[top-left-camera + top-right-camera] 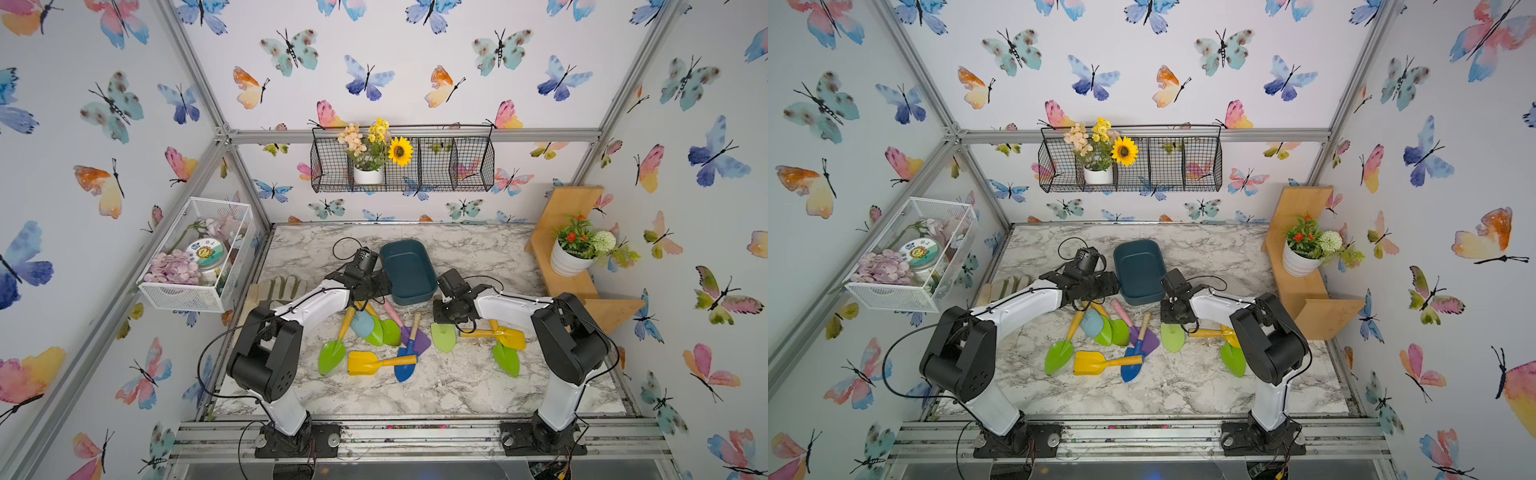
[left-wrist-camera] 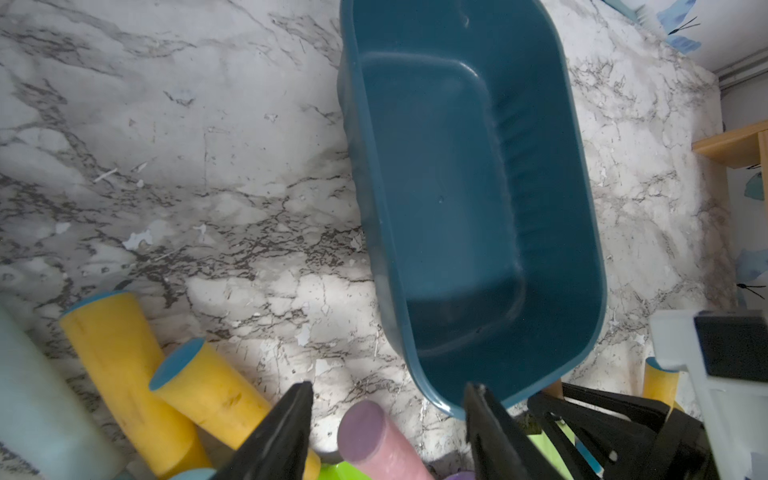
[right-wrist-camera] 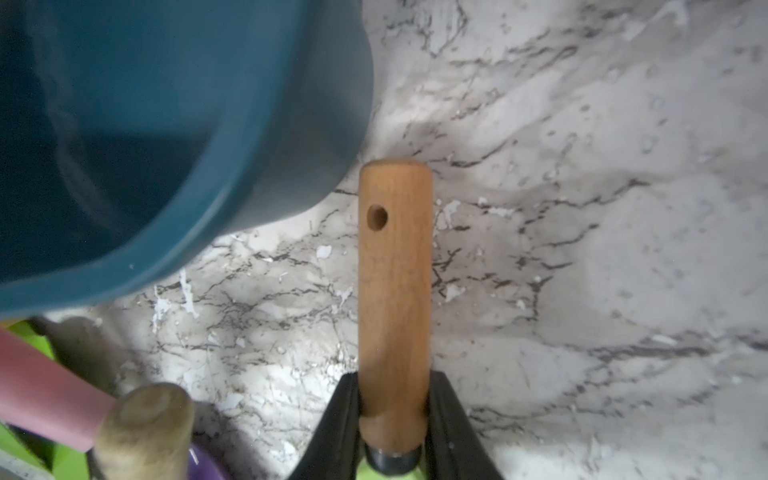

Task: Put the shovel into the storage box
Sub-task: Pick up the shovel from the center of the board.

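The shovel with the plain wooden handle is outside the storage box. It sits just off the box's near right-hand corner, with the handle end close beside the rounded corner and not touching it as far as I can see. The right claw is pinching it, both black fingers pressed flat against the handle low down by the metal collar.

In both top views the light green blade pokes out from under that claw, pointing toward the robot's side. I honestly can't tell if it's lifted off the marble worktop or resting on it.

The box sits on the worktop between the two wrists, toward the back. The left claw is spread with nothing gripped. It hangs by the box's near end, above the round end of a pink handle, and two yellow handles lie next to that.

In front of the box there's a heap of other toy shovels, green, yellow, blue and purple, all overlapping. Further right, a yellow one and a green one cross each other near the right arm.
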